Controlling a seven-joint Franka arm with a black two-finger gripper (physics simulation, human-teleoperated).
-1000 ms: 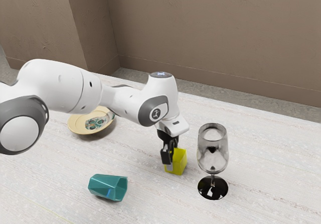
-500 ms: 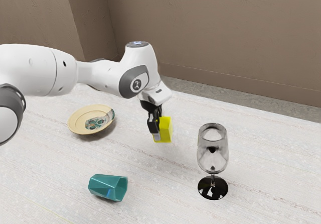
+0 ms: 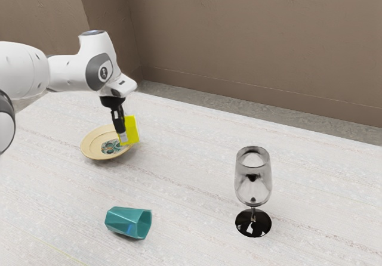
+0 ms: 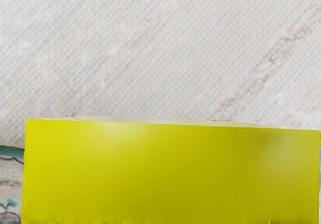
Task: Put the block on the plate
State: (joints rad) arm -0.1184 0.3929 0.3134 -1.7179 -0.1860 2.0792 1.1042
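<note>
Exterior view: one yellow block (image 3: 132, 130), tilted slightly, held aloft at the plate's side toward the exterior view's right. One black gripper (image 3: 124, 138), fingers parted by the block's thickness and closed on it. One cream plate (image 3: 89, 149), patterned centre, nearest the worktop's (image 3: 191, 218) far edge. One teal faceted cup (image 3: 124, 220), lying on its side, farther from that edge. One clear stemmed glass (image 3: 253, 185), dark foot, upright, well apart from the plate. Wrist view: patterned plate beside the block.
</note>
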